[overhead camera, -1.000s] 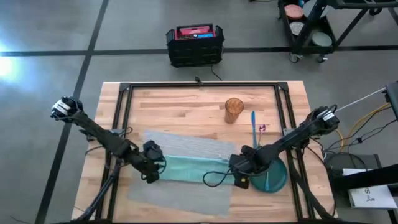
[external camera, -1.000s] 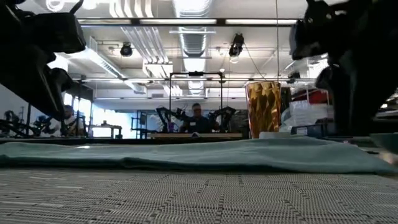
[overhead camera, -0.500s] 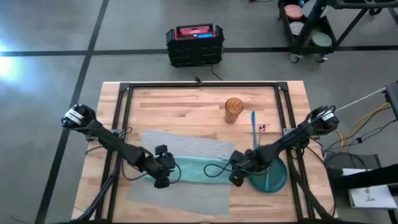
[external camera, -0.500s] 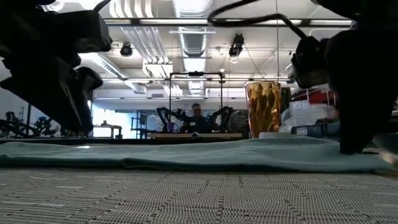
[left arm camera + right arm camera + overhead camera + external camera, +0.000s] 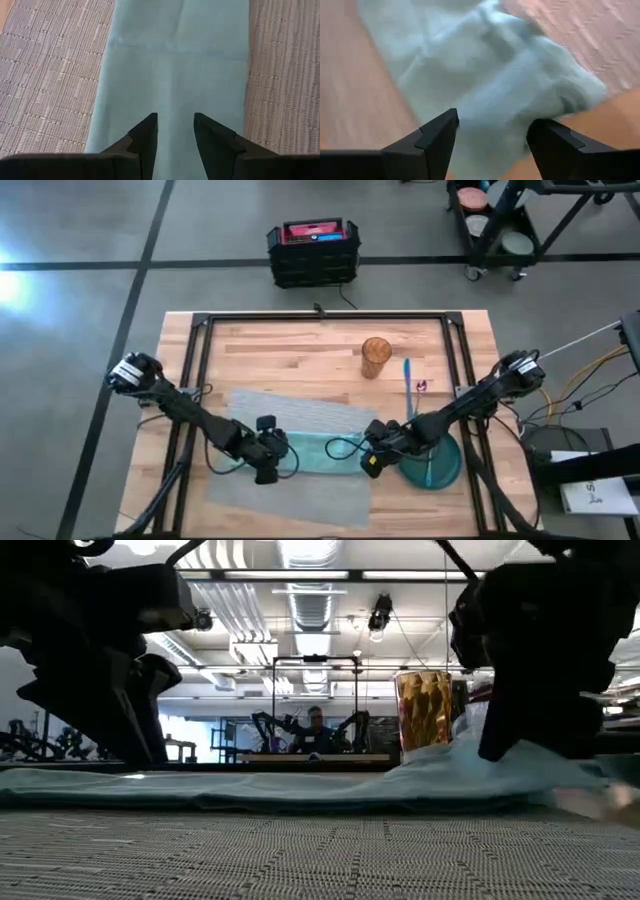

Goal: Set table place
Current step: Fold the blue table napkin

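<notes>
Now, both arms are low over the flat grey woven rectangular placemat (image 5: 300, 455), which lies toward the near side of the large table of light wooden planks with a black metal frame (image 5: 300, 345). Across the placemat runs a light teal cloth napkin (image 5: 325, 452), folded into a long strip.

The left gripper (image 5: 268, 463) sits over the left end of that strip. From its wrist view the two dark fingers (image 5: 145, 140) stand parted by a narrow gap, nothing between them, their tips just above the teal cloth with placemat weave showing on either side. Whether the tips touch the cloth cannot be told.

The right gripper (image 5: 371, 461) is at the napkin's right end, near the placemat's right edge. Its wrist view shows the fingers (image 5: 437, 137) spread wide, much wider than the left pair, with rumpled, bunched teal cloth lying ahead of them and wood beside it. In the low view the napkin rises into a hump under that gripper (image 5: 520, 690); no cloth is visibly pinched.

Just right of it rests a round dark green plate (image 5: 445, 465) with a blue utensil (image 5: 408, 385) reaching from it toward the far side. An amber ribbed tumbler (image 5: 376, 355) stands upright, well apart, on bare wood.
</notes>
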Tool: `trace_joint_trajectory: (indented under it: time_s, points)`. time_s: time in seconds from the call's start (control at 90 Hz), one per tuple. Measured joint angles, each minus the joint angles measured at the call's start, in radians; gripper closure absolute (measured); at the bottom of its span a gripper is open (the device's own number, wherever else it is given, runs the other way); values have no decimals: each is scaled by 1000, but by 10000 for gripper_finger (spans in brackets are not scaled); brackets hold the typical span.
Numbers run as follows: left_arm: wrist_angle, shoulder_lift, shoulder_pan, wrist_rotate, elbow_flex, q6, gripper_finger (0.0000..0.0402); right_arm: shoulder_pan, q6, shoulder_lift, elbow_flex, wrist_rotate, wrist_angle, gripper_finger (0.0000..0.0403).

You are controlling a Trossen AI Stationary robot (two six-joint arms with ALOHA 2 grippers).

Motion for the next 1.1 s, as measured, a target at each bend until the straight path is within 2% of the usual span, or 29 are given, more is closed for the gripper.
trace_joint_trajectory:
  time_s: [0.233,0.533,0.922,1.1]
  points:
    - [17,-1,1,0,0,0,288,0,80,5,-7,-2,20,190]
    - [20,-1,3,0,0,-1,288,0,-9,5,-3,6,181,203]
    - [21,-1,3,1,0,-8,288,0,-61,5,-1,6,178,195]
    - [22,-1,3,1,0,-8,288,0,-68,5,-1,4,124,201]
